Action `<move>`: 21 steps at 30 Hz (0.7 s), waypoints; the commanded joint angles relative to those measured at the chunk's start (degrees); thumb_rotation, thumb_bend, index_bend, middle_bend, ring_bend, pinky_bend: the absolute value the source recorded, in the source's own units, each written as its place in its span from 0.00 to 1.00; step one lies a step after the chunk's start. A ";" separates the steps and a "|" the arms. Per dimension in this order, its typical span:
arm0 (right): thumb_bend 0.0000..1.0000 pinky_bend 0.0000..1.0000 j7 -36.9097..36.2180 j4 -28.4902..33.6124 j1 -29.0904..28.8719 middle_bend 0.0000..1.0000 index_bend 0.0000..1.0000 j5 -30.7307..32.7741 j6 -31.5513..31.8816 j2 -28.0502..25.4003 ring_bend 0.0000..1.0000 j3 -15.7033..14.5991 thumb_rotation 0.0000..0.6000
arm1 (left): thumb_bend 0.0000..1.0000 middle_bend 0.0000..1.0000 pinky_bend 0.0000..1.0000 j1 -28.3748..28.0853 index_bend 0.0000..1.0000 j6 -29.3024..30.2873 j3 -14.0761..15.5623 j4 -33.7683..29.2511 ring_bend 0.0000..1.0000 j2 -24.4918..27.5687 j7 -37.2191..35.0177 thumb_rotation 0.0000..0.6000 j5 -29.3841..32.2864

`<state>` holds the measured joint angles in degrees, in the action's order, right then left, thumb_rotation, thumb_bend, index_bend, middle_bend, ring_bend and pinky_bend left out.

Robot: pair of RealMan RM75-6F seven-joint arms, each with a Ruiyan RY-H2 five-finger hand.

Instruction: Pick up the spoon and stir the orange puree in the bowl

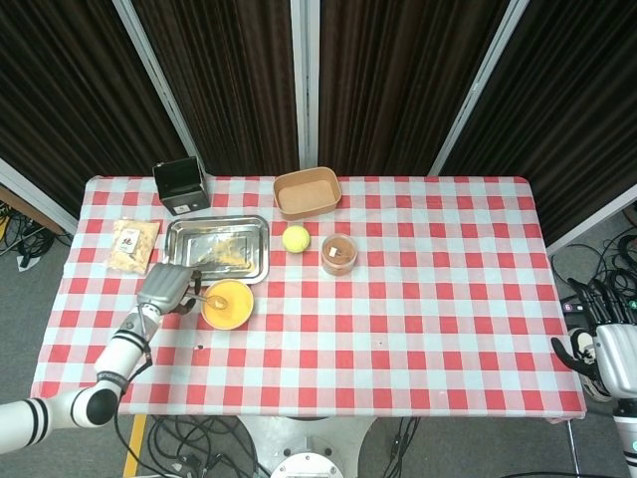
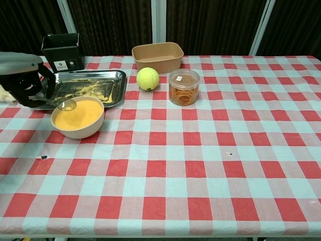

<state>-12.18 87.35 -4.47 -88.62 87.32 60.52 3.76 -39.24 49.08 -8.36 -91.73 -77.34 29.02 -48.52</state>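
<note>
A cream bowl of orange puree stands at the left of the checked table, in front of the steel tray. My left hand holds a metal spoon by its handle. The spoon's bowl hovers just over the left part of the puree. My right hand hangs off the table's right edge in the head view, fingers apart and empty; the chest view does not show it.
A steel tray with crumbs lies behind the bowl. Further back are a black box and a tan container. A tennis ball and a clear tub sit mid-table. A snack bag lies at far left.
</note>
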 commanded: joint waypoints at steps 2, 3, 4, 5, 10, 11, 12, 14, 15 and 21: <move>0.24 0.08 -0.27 -0.34 0.06 0.13 0.00 0.11 -0.13 0.13 0.00 -0.06 1.00 | 0.39 0.93 0.96 -1.84 0.60 0.83 1.64 -0.03 0.88 -1.29 3.12 1.00 3.31; 0.24 0.08 -0.29 -0.37 0.05 0.13 0.00 0.07 -0.14 0.15 0.00 -0.07 1.00 | 0.39 0.93 0.96 -2.03 0.59 1.14 1.92 -0.17 0.88 -1.42 3.48 1.00 3.73; 0.24 0.08 -0.33 -0.39 0.04 0.13 0.00 0.03 -0.13 0.16 0.00 -0.07 1.00 | 0.39 0.93 0.96 -2.17 0.59 1.29 2.11 -0.23 0.88 -1.49 3.68 1.00 3.96; 0.24 0.08 -0.38 -0.40 0.04 0.13 0.00 -0.02 -0.09 0.18 0.00 -0.06 1.00 | 0.39 0.93 0.96 -2.36 0.58 1.33 2.33 -0.31 0.88 -1.53 3.77 1.00 4.21; 0.24 0.08 -0.55 -0.33 0.11 0.13 0.00 -0.23 -0.19 0.27 0.00 -0.29 1.00 | 0.39 0.93 0.96 -2.68 0.49 1.86 2.61 -0.76 0.88 -1.31 2.93 1.00 4.56; 0.24 0.08 -0.59 -0.34 0.15 0.13 0.00 -0.20 -0.18 0.29 0.00 -0.30 1.00 | 0.39 0.93 0.96 -2.69 0.47 2.10 2.70 -0.97 0.88 -1.12 2.74 1.00 4.37; 0.24 0.08 -0.62 -0.36 0.16 0.13 0.00 -0.15 -0.17 0.29 0.00 -0.28 1.00 | 0.39 0.93 0.96 -2.70 0.46 2.21 2.77 -1.17 0.88 -0.93 2.56 1.00 4.22; 0.24 0.08 -0.63 -0.35 0.22 0.13 0.00 -0.14 0.01 0.24 0.00 -0.19 1.00 | 0.39 0.93 0.96 -2.70 0.45 2.42 2.88 -1.46 0.88 -0.55 2.14 1.00 3.80; 0.24 0.08 -0.61 -0.34 0.25 0.13 0.00 -0.13 0.15 0.16 0.00 -0.12 1.00 | 0.39 0.93 0.96 -2.69 0.45 2.56 3.05 -1.57 0.88 -0.30 1.98 1.00 3.45; 0.24 0.08 -0.57 -0.26 0.30 0.13 0.00 -0.14 0.66 -0.32 0.00 0.25 1.00 | 0.39 0.93 0.96 -2.45 0.46 3.88 4.36 -2.09 0.88 0.43 2.35 1.00 2.34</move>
<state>-12.76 87.08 -4.17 -88.77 87.98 60.22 3.99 -41.72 52.92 -4.05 -93.75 -76.96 31.33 -46.13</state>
